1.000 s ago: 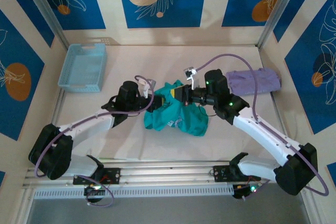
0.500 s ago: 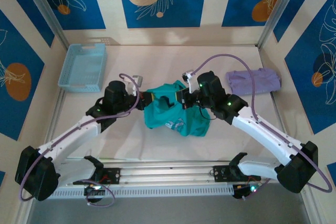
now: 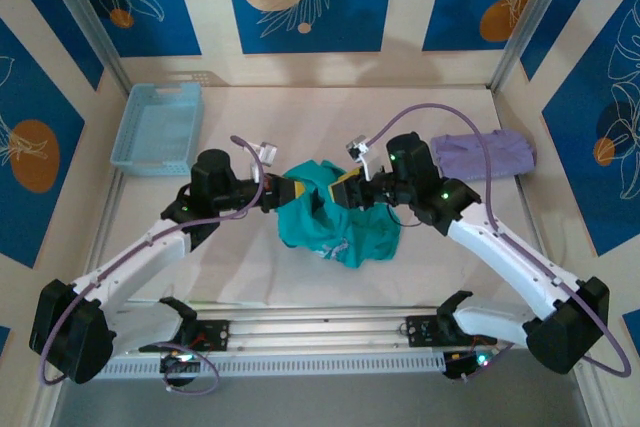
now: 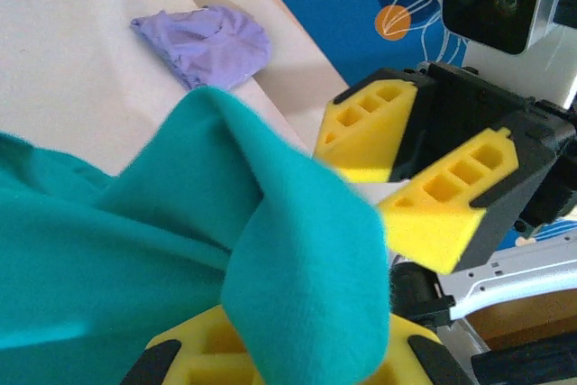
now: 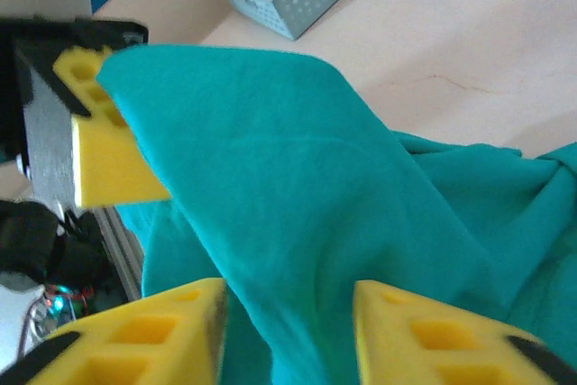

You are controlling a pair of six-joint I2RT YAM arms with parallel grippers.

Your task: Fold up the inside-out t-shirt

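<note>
The inside-out t-shirt (image 3: 345,232) is a teal-green crumpled heap at the middle of the table, lifted at its top edge between the two arms. My left gripper (image 3: 290,192) is shut on a fold of the cloth (image 4: 297,259), which drapes over its yellow fingers (image 4: 194,358). My right gripper (image 3: 345,190) faces it from the right, open; its yellow fingers (image 5: 135,335) stand apart with a loose ridge of the t-shirt (image 5: 297,187) running between them. In the left wrist view the right gripper (image 4: 410,178) shows close beyond the held fold.
A pale lavender folded garment (image 3: 485,154) lies at the back right of the table, behind the right arm. A light blue basket (image 3: 160,127) stands at the back left. Bare table surface (image 3: 250,267) lies in front of the t-shirt.
The left arm lifted the cloth higher. The right gripper's jaws, shut on the t-shirt before, have come apart.
</note>
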